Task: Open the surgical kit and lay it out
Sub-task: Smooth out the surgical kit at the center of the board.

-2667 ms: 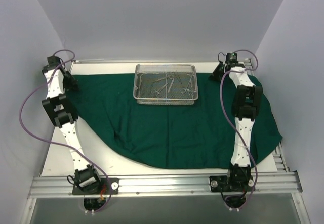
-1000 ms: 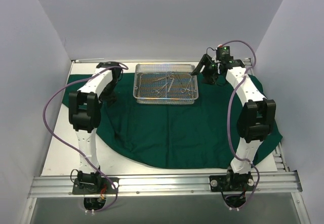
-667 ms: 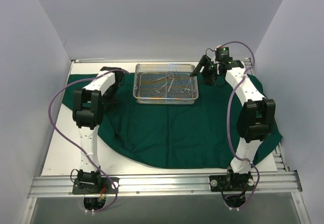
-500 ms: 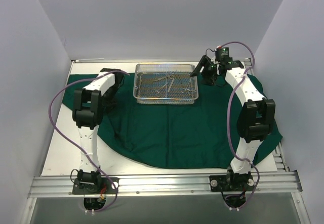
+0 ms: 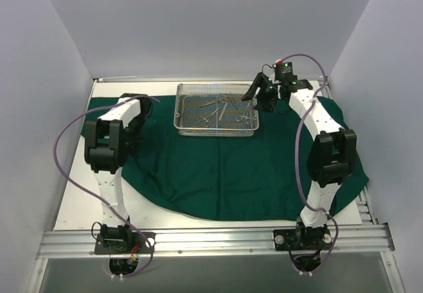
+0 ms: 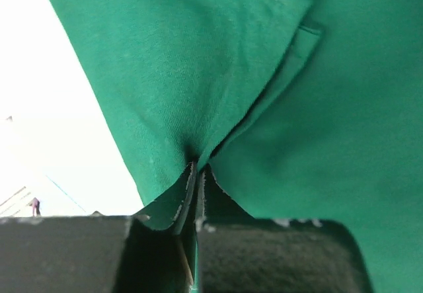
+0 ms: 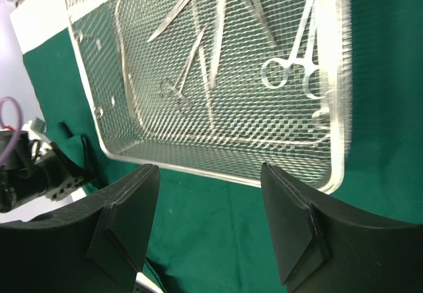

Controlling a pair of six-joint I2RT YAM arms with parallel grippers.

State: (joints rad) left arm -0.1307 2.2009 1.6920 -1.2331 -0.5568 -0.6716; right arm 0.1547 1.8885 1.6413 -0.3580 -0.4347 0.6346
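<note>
Left wrist view: our left gripper [image 6: 196,177] pinches the dark green cloth wrap [image 6: 185,75] at a fold; right gripper [image 7: 208,194] gapes; next, we spread it.

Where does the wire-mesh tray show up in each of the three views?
Top external: the wire-mesh tray sits at upper centre, on the green cloth.
Left wrist: not in it; only cloth, pinched in the left gripper.
Right wrist: it fills the upper part, just beyond the open right gripper.
Shared landmark: the green cloth, visible in all three views.
</note>
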